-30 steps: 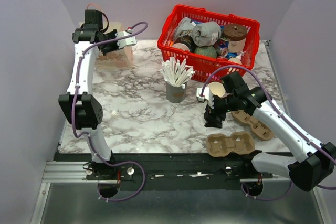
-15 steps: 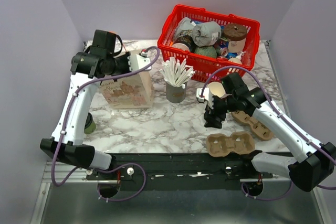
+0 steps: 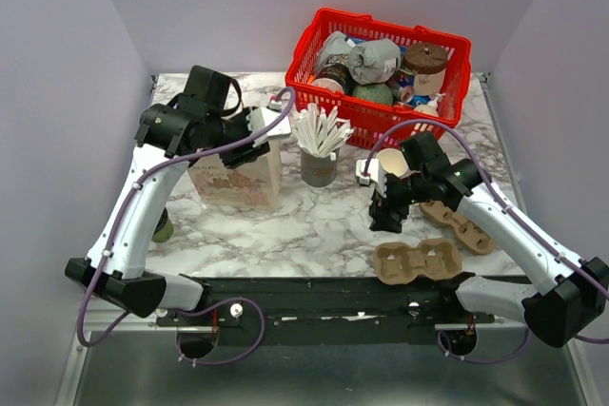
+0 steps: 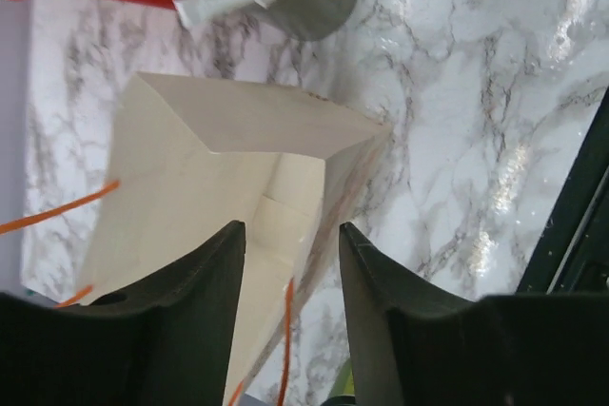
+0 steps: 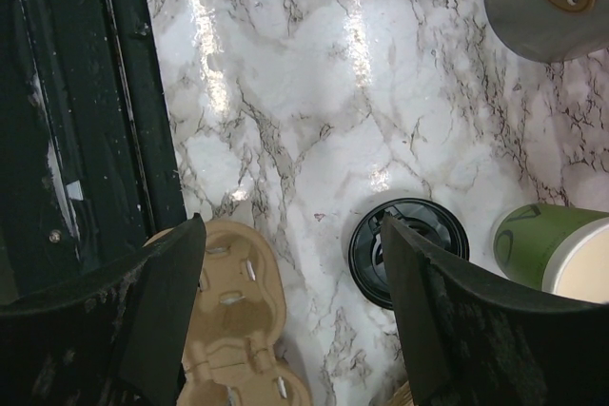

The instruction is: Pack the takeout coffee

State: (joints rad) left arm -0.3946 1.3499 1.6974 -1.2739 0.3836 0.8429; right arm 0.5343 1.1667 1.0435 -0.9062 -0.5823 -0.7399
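Note:
A green cup (image 3: 164, 228) peeks out at the table's left edge, mostly hidden behind my left arm; I cannot tell whether it carries a lid, so the takeout coffee is not surely identified. A tan paper bag (image 3: 233, 176) stands open-topped left of centre. My left gripper (image 3: 269, 130) hovers at its top right corner, jaws apart, straddling the bag's rim (image 4: 314, 206) and an orange handle without pinching them. My right gripper (image 5: 290, 225) is open well above the marble, a loose black lid (image 5: 407, 251) under its right finger. Beside it stands a lidless green cup (image 5: 557, 249).
A grey cup of white sticks (image 3: 319, 166) stands right of the bag. The red basket (image 3: 381, 123) full of packaging sits at the back. Two brown pulp cup carriers (image 3: 416, 261) (image 3: 459, 221) lie near the front right, by my right arm.
My left arm swung the paper bag from the back left corner forward and right, next to the stick cup, and its jaws have parted. The right arm has not moved.

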